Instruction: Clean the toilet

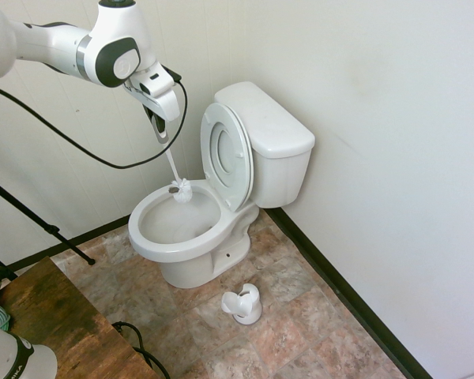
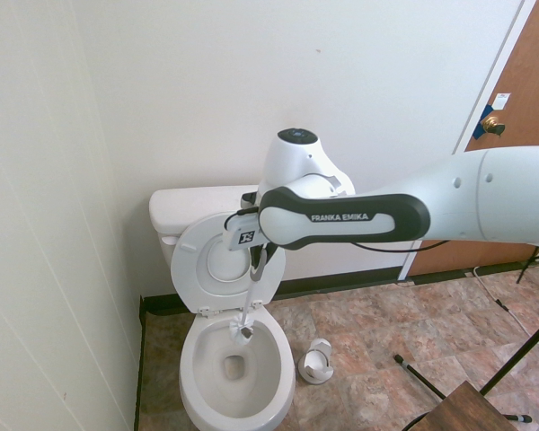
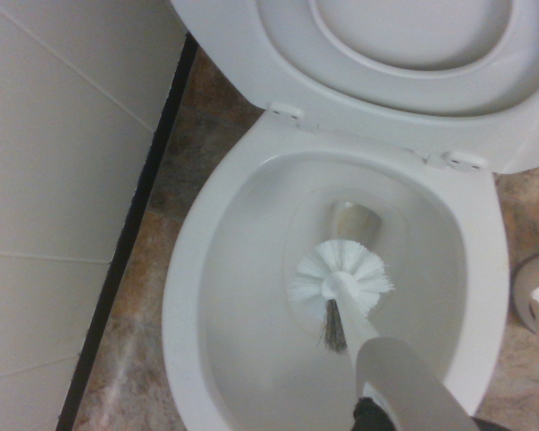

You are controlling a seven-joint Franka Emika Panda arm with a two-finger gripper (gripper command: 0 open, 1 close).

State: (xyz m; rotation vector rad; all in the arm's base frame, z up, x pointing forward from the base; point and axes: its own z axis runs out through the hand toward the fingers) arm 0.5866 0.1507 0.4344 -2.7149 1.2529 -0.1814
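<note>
The white toilet (image 1: 154, 245) stands in the corner with its seat and lid (image 1: 227, 154) raised against the boxy tank (image 1: 272, 138). My gripper (image 1: 159, 126) hangs above the bowl's back part, shut on the handle of a white toilet brush. The brush head (image 1: 182, 189) sits just inside the bowl near the back rim. From the other side, the gripper (image 2: 257, 265) holds the brush head (image 2: 245, 334) over the toilet (image 2: 193, 386). In the wrist view the bristles (image 3: 341, 274) hover above the drain inside the bowl (image 3: 184, 305).
A small white brush holder (image 1: 243, 304) stands on the tiled floor beside the toilet's base. Walls with a black baseboard (image 1: 340, 292) close in behind and beside the toilet. A wooden table corner (image 1: 55, 316) sits nearby, and a brown door (image 2: 512, 135) stands further off.
</note>
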